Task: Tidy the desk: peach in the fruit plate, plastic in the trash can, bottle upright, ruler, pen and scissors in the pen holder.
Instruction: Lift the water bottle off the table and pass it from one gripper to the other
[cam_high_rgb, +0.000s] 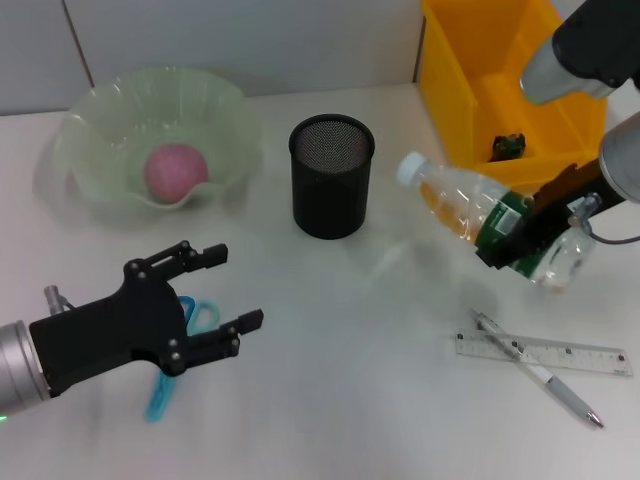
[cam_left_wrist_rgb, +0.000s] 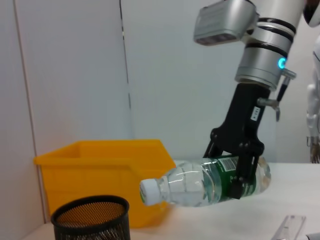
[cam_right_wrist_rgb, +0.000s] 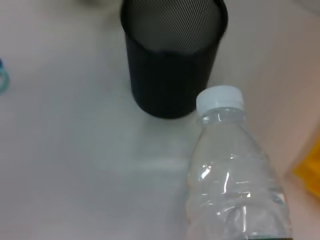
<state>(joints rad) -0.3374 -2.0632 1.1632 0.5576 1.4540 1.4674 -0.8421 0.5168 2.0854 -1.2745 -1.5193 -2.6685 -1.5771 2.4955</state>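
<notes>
The bottle (cam_high_rgb: 487, 221) is in the air to the right of the pen holder (cam_high_rgb: 331, 175), tilted, its white cap toward the holder. The right gripper (cam_high_rgb: 530, 235) pinches it around the green label. The left gripper (cam_high_rgb: 205, 300), fingers spread, hovers over the blue scissors (cam_high_rgb: 175, 360), in front of the holder and to its left.

The scissors (cam_high_rgb: 178, 352) lie partly under the left gripper (cam_high_rgb: 227, 288), so only their blue handles and one end show. The far right corner of the yellow trash can (cam_high_rgb: 478, 75) is covered by the right arm, and a small dark thing inside it (cam_high_rgb: 507, 145) is too small to name. The bottle (cam_high_rgb: 487, 222) has its label partly masked by the right gripper (cam_high_rgb: 527, 232); in the right wrist view its lower half is cut off.
</notes>
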